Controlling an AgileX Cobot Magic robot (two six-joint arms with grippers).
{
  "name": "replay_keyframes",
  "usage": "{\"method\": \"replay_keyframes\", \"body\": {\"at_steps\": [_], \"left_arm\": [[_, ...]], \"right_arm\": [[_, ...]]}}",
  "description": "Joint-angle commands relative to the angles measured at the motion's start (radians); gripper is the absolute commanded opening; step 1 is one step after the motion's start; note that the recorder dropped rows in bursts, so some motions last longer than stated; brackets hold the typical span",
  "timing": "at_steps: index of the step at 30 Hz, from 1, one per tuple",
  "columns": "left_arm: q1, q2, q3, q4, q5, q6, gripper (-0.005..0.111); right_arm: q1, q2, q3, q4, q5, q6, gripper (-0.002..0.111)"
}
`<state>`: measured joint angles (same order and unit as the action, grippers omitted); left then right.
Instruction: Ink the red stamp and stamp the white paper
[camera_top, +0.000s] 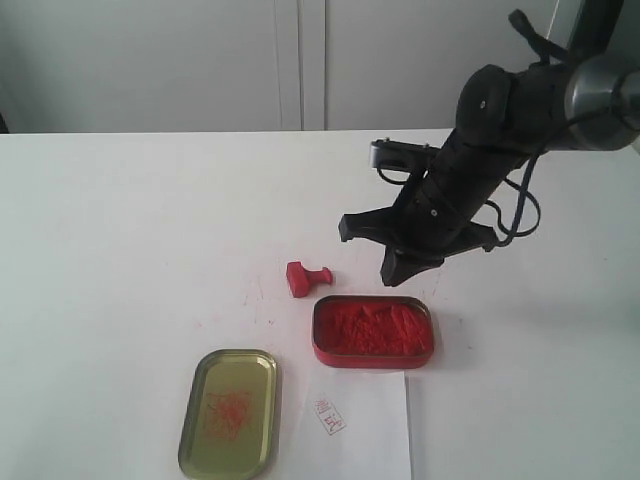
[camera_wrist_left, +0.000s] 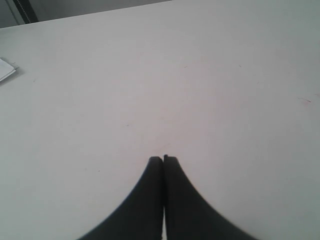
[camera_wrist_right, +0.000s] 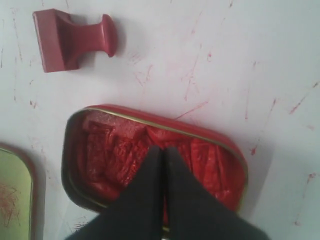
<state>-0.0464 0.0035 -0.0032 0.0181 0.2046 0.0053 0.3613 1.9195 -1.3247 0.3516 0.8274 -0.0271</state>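
- Both closed, empty: left gripper, right gripper above red oblong ink tin
- I see small red knobbed stamp toppled; tin sits between it and white paper sheet, gold metal lid alongside

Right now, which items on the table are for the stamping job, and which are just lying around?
In the job: red stamp, on its side; open red ink tin; white paper, already imprinted.
Lying about: gold lid, smeared red.

Matte-black right arm — rounded housings, silver-grey joint at upper end; black cable looped alongside; right gripper — black tapered fingers.
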Motion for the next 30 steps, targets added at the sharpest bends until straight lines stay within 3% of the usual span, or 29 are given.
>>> {"method": "replay_keyframes", "body": {"at_steps": [1,9,30], "left_arm": [[0.004,-0.003,0.003,-0.001,-0.002,0.003,0.000],[0.004,-0.003,0.003,-0.001,-0.002,0.003,0.000],[0.004,-0.003,0.003,-0.001,-0.002,0.003,0.000]], "right_arm": [[-0.032,-0.039,-0.001,-0.033,0.030,0.040,0.000],[-0.067,-0.110,-0.001,-0.216,0.110,0.134,0.000],[-0.240,-0.276,0.174,-0.317,0.134,0.118,0.000]]}}
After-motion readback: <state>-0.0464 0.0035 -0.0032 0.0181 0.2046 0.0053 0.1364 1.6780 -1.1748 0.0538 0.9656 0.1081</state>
